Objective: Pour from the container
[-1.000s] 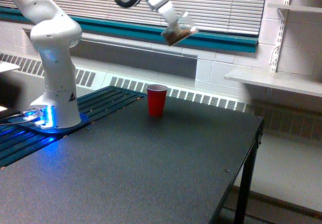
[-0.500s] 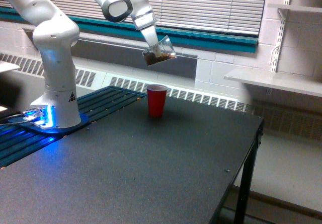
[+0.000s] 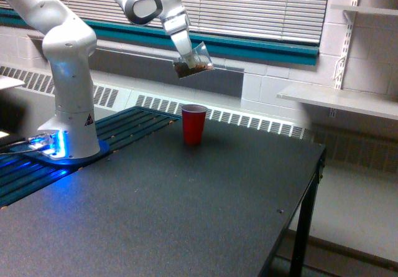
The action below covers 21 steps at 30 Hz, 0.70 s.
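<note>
The hand (image 3: 186, 54) is clamped on the small clear cup of brown granules (image 3: 193, 65), which looks light, thin-walled and slippery, best held by its side walls.

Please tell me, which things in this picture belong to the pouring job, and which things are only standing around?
Belong to the job:
- clear container with brown grains, tilted, held in the air by the tool
- red cup, upright on the table, below the container

Only standing around:
- wall shelves
- window blinds
- radiator grille
</note>
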### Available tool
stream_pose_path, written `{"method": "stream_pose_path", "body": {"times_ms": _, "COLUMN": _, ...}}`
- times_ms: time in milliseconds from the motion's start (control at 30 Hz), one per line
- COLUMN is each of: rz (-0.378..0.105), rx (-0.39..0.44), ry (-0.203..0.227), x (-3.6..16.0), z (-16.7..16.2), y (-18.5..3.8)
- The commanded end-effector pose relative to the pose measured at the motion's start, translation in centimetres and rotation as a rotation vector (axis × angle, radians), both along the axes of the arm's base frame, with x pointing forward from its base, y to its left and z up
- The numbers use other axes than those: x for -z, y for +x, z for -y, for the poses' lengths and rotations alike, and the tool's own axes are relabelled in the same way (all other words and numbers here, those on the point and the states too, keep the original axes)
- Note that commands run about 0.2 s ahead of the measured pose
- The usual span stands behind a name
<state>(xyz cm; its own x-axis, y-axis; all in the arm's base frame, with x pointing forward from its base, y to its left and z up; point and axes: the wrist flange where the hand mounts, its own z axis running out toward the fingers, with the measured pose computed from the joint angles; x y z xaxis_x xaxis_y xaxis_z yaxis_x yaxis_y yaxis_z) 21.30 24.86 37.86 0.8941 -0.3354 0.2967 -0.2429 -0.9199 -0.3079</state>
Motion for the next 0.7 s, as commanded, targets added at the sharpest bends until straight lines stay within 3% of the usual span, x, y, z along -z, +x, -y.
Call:
{"method": "stream_pose_path", "body": {"times_ms": 33, "rz": -0.061, "rx": 0.021, "ry": -0.016, "x": 1.9, "z": 0.4, "y": -1.0}}
{"method": "stream_pose_path", "body": {"times_ms": 700, "rz": -0.182, "rx": 0.027, "ry": -0.02, "x": 5.3, "z": -0.7, "y": -2.5}}
